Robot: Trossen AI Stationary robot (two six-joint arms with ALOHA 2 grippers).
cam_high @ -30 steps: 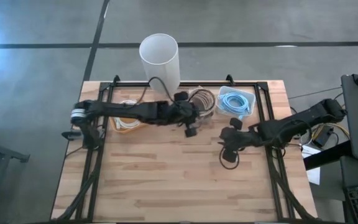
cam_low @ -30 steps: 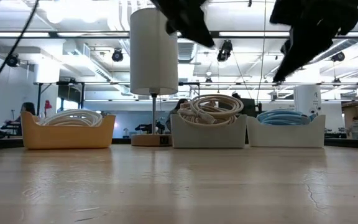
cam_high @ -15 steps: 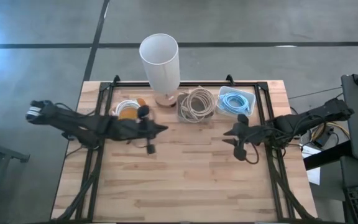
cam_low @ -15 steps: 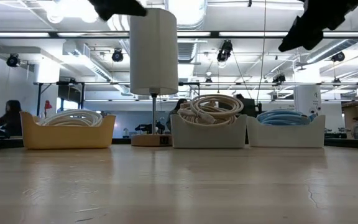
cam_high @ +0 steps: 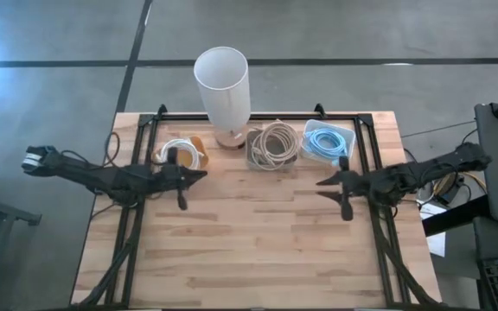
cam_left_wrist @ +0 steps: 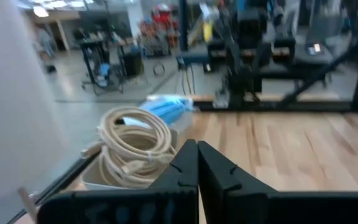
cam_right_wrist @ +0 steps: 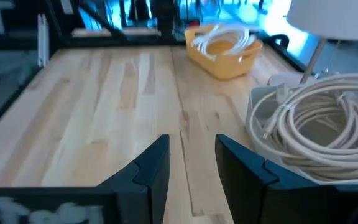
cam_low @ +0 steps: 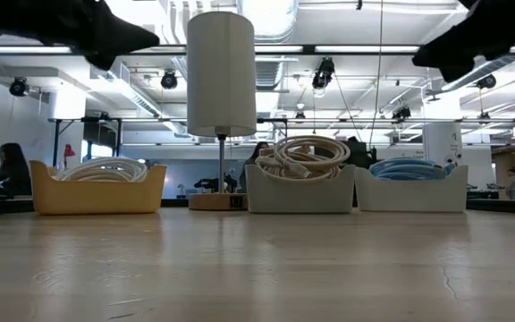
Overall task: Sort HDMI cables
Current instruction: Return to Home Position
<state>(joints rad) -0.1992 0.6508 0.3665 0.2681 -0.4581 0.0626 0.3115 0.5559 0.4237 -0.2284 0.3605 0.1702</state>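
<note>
**HDMI cables all binned, arms due to park**

HDMI cables lie in three lots along the far edge of the table (cam_high: 258,250). The white coils (cam_high: 182,153) are in the orange tray (cam_low: 97,192), the beige coils (cam_high: 272,144) in the grey tray (cam_low: 299,192), and the light blue coils (cam_high: 327,142) in the white tray (cam_low: 411,190). We see no loose cable on the bare wood, so we judge the sorting itself done and the step in hand to be parking the arms.

The left gripper (cam_left_wrist: 196,149) has its fingers pressed together on nothing. It hangs above the table's left half, in front of the orange tray. The right gripper (cam_right_wrist: 191,149) has its fingers a little apart and holds nothing. It is over the right half, in front of the white tray, and the low view shows both grippers well above the wood.

The next move, as we read it, calls for no grasp, only folding each arm back clear of the trays and the tall white lamp (cam_high: 223,82).

Each coil lies flat and round, so it has no real long axis. The row of trays runs side to side across the table. We cannot tell which way the plugs point.
</note>
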